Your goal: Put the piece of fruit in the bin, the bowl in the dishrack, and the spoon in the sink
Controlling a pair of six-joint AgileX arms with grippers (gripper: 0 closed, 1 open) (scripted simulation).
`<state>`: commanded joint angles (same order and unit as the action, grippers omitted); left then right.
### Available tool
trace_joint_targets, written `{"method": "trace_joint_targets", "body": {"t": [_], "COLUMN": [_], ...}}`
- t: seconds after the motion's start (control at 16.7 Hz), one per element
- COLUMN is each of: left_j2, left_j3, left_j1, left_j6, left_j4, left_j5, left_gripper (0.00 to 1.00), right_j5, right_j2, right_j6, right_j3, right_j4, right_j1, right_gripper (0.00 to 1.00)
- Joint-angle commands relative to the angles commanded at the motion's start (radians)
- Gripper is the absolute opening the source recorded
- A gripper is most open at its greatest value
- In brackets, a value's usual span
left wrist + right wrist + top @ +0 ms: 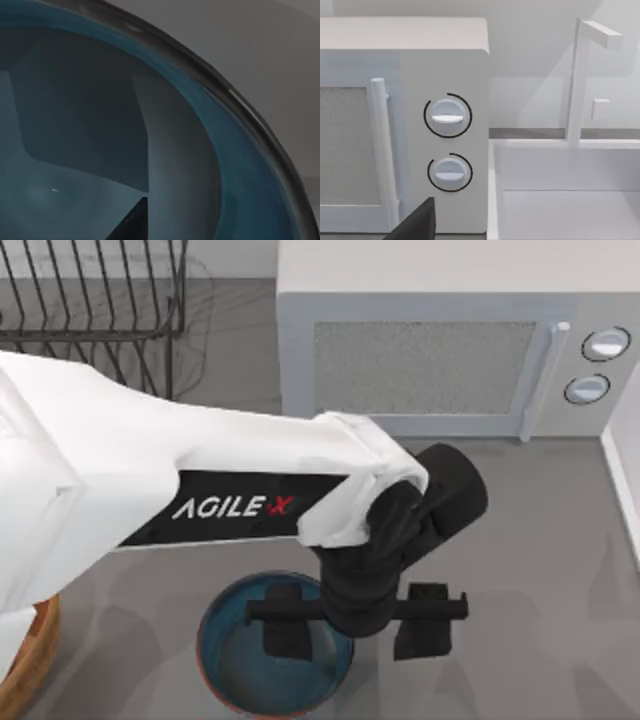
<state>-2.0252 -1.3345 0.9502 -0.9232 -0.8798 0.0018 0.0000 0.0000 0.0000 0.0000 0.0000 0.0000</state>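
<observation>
**Straddling the bowl's rim**

Left gripper (355,620), jaws spread wide, hovers low-centre: one finger inside the bowl (230,665), one outside (rim between). Best to descend squarely, clamp firmly, then lift toward the dishrack (95,300) upper left.

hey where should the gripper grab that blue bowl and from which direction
Take the bowl by its thin upright rim, coming straight down from above: one finger inside, one outside. The left gripper already straddles the rim on the top view's right side, fingers open.
</observation>
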Motion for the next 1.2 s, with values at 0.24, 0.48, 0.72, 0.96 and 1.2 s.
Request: {"method": "trace_joint_targets", "body": {"t": [0.24, 0.48, 0.72, 0.96, 1.2], "left_j2": [0.000, 0.000, 0.000, 0.000, 0.012], "left_j3": [0.000, 0.000, 0.000, 0.000, -0.035], "left_j1": [0.000, 0.000, 0.000, 0.000, 0.004], "left_j6": [0.000, 0.000, 0.000, 0.000, 0.001], "left_j4": [0.000, 0.000, 0.000, 0.000, -0.041], "left_j5": [0.000, 0.000, 0.000, 0.000, 0.000], "left_gripper": [0.32, 0.02, 0.00, 0.00, 0.00], "right_j5": [0.000, 0.000, 0.000, 0.000, 0.000], "right_j2": [0.000, 0.000, 0.000, 0.000, 0.000], "right_j6": [0.000, 0.000, 0.000, 0.000, 0.000], "right_j3": [0.000, 0.000, 0.000, 0.000, 0.000], "right_j4": [0.000, 0.000, 0.000, 0.000, 0.000], "right_j1": [0.000, 0.000, 0.000, 0.000, 0.000], "right_gripper": [1.00, 1.00, 1.00, 1.00, 1.00]}}
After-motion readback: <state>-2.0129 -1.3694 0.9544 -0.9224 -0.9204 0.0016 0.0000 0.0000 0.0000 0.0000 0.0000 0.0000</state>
